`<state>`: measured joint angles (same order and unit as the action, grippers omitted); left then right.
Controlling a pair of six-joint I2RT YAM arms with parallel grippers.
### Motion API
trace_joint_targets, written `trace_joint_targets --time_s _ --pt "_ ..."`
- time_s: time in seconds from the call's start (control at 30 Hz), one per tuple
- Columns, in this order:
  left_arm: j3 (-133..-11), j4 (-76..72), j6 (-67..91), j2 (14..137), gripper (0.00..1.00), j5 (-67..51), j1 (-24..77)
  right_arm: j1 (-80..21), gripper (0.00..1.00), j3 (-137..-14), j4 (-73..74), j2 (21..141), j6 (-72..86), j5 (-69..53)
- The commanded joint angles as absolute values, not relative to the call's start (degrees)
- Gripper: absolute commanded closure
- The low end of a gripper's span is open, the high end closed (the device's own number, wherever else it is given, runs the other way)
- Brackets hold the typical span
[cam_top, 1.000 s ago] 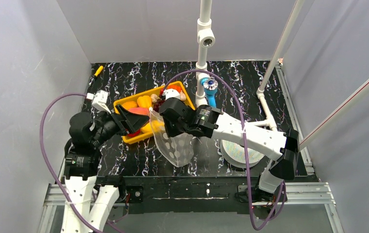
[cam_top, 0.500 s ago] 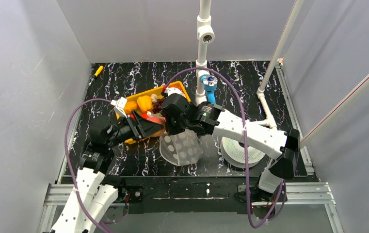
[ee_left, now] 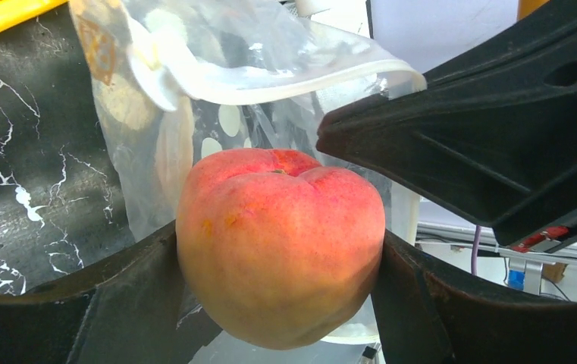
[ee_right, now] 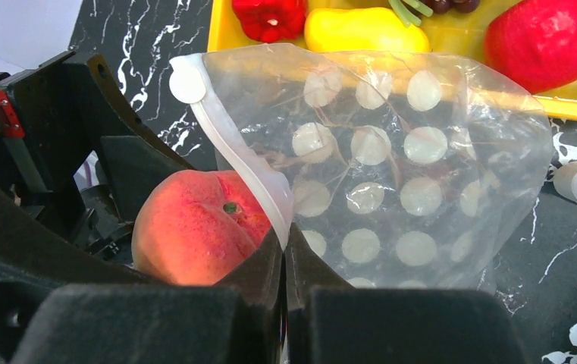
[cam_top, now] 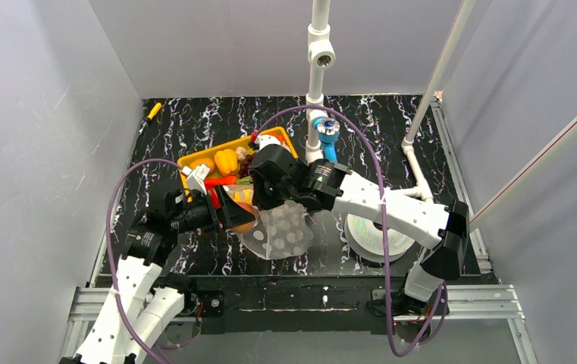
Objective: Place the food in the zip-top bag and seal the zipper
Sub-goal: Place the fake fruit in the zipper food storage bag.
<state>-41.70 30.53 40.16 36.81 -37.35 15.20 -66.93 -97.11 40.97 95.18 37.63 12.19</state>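
Note:
A red-orange peach [ee_left: 280,243] sits between the two black fingers of my left gripper [ee_left: 280,262], which is shut on it. It hangs just outside the mouth of the clear, white-dotted zip-top bag [ee_right: 391,152]. My right gripper [ee_right: 285,243] is shut on the bag's white zipper [ee_right: 232,152] strip and holds the mouth up. From above, the left gripper [cam_top: 232,214] and peach [cam_top: 244,221] are at the left edge of the bag [cam_top: 281,231]. A red pepper [ee_right: 270,15], a yellow pepper [ee_right: 365,30] and a red apple [ee_right: 547,42] lie in the yellow tray [ee_right: 566,111].
The yellow tray [cam_top: 194,161] lies behind the bag with more food in it. A round white spool [cam_top: 376,235] lies to the right under the right arm. A white pole [cam_top: 315,91] and a blue object [cam_top: 327,136] stand behind. A yellow marker [cam_top: 153,111] lies far left.
My left arm has swung from the tray toward the near right, carrying the peach to the bag's mouth. The bag has shifted a little in the right gripper's hold.

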Motion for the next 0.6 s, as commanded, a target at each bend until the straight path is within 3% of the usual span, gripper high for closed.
trace_joint_targets --time_s 0.0,0.13,0.17,0.57 --pt "-46.63 35.91 36.57 38.25 0.30 -37.67 15.45 -66.53 0.99 -99.89 37.48 92.65 38.23 10.16" --pt "-48.56 36.75 35.42 37.32 0.04 -37.69 15.42 -66.53 0.99 -99.11 37.07 92.13 37.86 10.35" --pt "-48.99 37.01 35.12 36.96 0.02 -37.66 15.44 -66.55 0.99 -98.95 37.01 92.08 37.85 10.32" --pt "-54.64 42.39 33.60 34.90 0.02 -31.85 15.43 -66.53 0.99 -96.37 36.69 90.04 36.94 12.53"
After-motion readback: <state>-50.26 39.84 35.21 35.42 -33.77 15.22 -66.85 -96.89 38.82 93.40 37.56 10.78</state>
